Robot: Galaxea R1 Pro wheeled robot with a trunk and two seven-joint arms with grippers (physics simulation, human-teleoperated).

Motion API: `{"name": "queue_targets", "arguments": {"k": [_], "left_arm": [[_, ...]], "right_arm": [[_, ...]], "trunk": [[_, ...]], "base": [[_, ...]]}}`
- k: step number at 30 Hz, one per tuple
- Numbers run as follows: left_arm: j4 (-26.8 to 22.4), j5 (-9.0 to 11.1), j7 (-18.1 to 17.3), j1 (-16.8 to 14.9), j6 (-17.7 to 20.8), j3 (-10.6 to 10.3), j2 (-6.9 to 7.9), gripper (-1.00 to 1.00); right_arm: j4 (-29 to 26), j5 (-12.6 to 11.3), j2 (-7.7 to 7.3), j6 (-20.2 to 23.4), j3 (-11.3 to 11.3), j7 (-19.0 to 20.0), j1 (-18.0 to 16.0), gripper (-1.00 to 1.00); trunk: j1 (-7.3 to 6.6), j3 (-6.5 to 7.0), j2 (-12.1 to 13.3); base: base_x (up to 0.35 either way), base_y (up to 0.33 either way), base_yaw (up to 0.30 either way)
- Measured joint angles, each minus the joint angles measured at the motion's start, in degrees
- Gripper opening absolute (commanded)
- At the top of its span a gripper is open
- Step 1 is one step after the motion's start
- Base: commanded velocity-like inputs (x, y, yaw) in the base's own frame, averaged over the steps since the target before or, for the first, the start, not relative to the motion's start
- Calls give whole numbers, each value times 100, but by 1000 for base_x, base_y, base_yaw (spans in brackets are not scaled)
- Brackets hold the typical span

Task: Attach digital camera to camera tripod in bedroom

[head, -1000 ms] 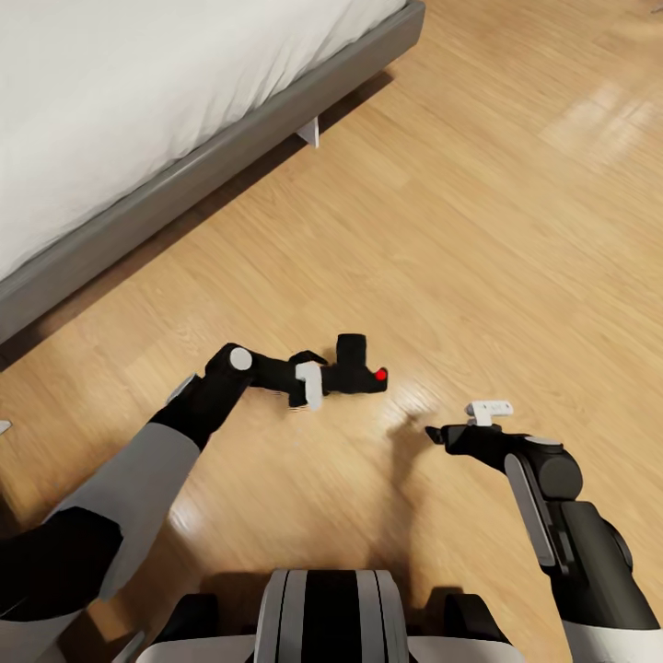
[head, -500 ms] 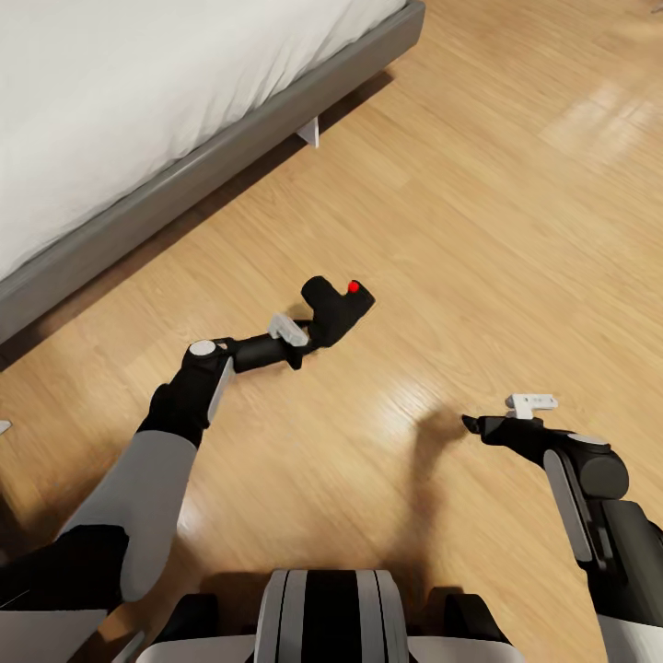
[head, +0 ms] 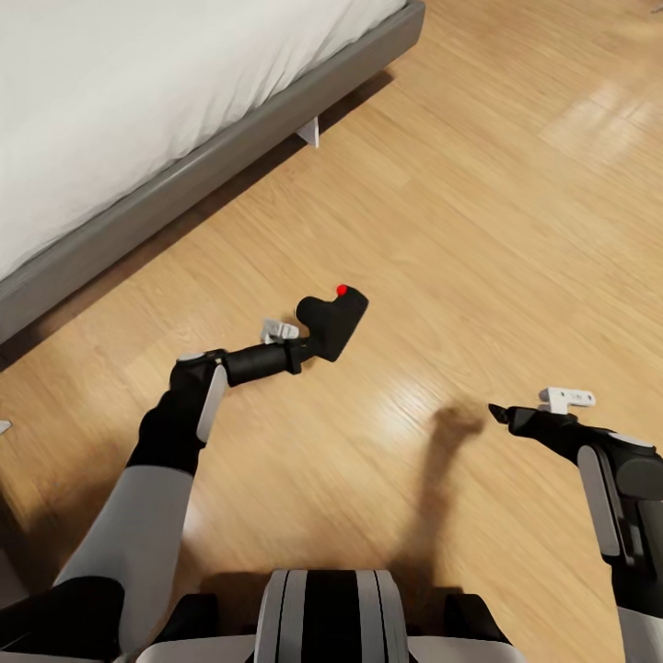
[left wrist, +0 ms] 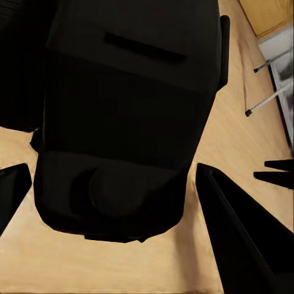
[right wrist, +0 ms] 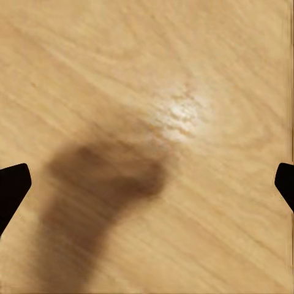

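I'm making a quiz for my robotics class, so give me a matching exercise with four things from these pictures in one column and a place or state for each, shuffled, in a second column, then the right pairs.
Column one:
1. digital camera
2. right end effector
3. bed
4. red button

Column two:
A. holding nothing, above bare floor
B. on the camera's top
C. held in the left end effector
D. at the upper left of the head view

Pairs: 1-C, 2-A, 3-D, 4-B

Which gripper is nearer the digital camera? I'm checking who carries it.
Left. The left gripper is shut on the digital camera; the right gripper hangs apart over the wood floor.
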Motion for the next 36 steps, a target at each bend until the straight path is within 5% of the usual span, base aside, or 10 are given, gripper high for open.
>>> {"name": "queue_targets", "arguments": {"k": [5,11,13,17,25,36], "left_arm": [[-706,83,443,337,704,-222,-64,-100],[-1784,179,2067,1031,1511,-331,-185,-100],[-2018,457,2665,1195,1750,-358,-214,-100],[-2232,933,3207,1309,1952,-380,-226,-100],[-2420,1317,3983,1482,2102,-638,-243,-100],[-2489,1688,4288,1492,2312,-900,-213,-100]], "right_arm": [[3,-10,19,-45,-191,272,-9,100],[0,-13,25,-60,-260,421,-35,100],[1,-17,38,-60,-267,447,-35,100],[-3,-20,55,-35,-268,463,-33,100],[-3,-21,63,9,-267,473,-33,100],[-2,-22,68,21,-262,474,-11,100]], "trunk": [[0,0,0],[0,0,0],[0,0,0],[0,0,0],[0,0,0],[0,0,0]], "base": [[0,0,0],[0,0,0],[0,0,0],[-23,0,0],[-49,0,0],[-7,0,0]]}}
